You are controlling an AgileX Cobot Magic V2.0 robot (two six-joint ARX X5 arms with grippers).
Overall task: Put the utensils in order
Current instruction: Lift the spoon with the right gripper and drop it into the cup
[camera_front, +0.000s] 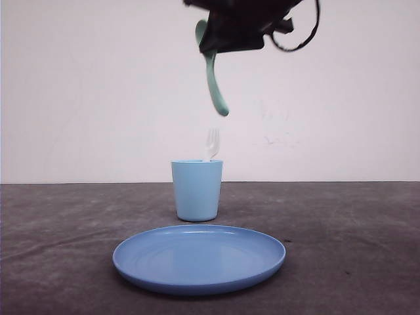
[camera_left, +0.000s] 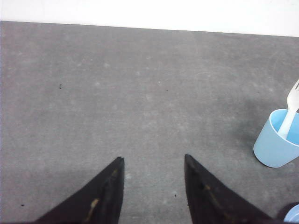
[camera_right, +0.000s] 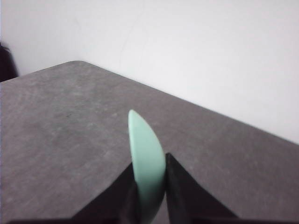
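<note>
Spoon held high above the cup, fork already stowed

On the tabletop (camera_front: pixel 367 249) the round plate (camera_front: pixel 199 257) lies bare in front of the cup (camera_front: pixel 197 190), where the white fork (camera_front: pixel 211 145) stands tines up, apparently so both utensils gather there. The right gripper (camera_front: pixel 226 36), high above the cup, is clamped on the mint-green spoon (camera_front: pixel 214 75), its handle hanging down for dropping in. The left gripper (camera_left: pixel 154 186) hovers low with its jaws apart, holding nothing.
</note>
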